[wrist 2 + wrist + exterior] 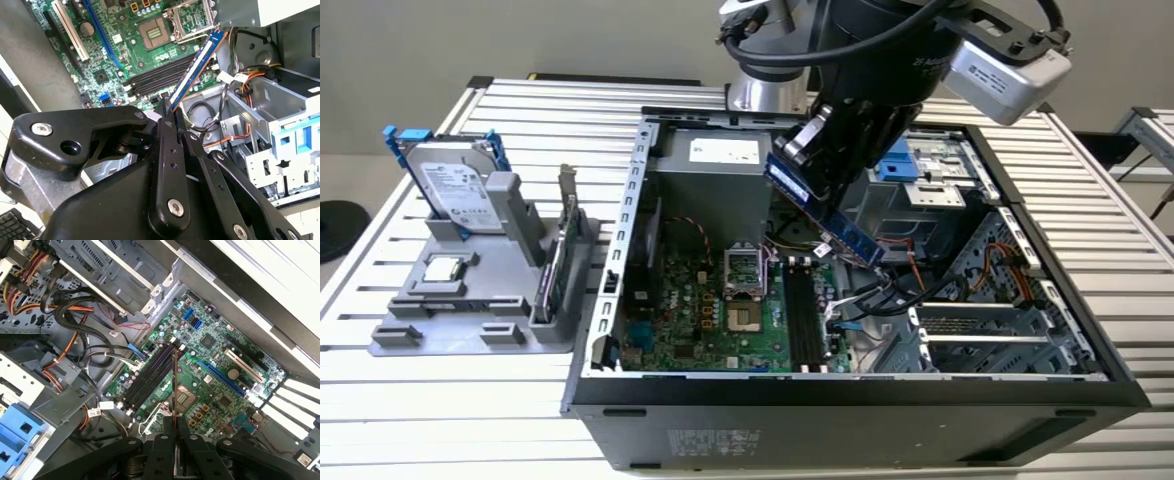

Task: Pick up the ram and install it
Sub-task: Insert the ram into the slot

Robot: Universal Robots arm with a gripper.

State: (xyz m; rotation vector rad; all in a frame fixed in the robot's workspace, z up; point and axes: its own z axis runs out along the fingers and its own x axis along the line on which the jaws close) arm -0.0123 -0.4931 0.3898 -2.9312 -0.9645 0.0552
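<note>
Over the open computer case (854,392), upper middle of the exterior view: gripper (817,160), fingers closed tight on the middle of the ram (834,225). Ram slanted, one end lowered toward the exterior view's right, above the motherboard (707,320), not seated in the black slots (803,320). Lower tip near the cables (894,295); contact there not discernible. Gripped middle hidden between the fingers in both wrist views. Edge-on in the first wrist view, reduced to a thin line, chips not discernible. Arm (854,40) cut off at the exterior view's top edge. Hard drive (454,185) upright on a grey tray (400,345), far left of the exterior view.
</note>
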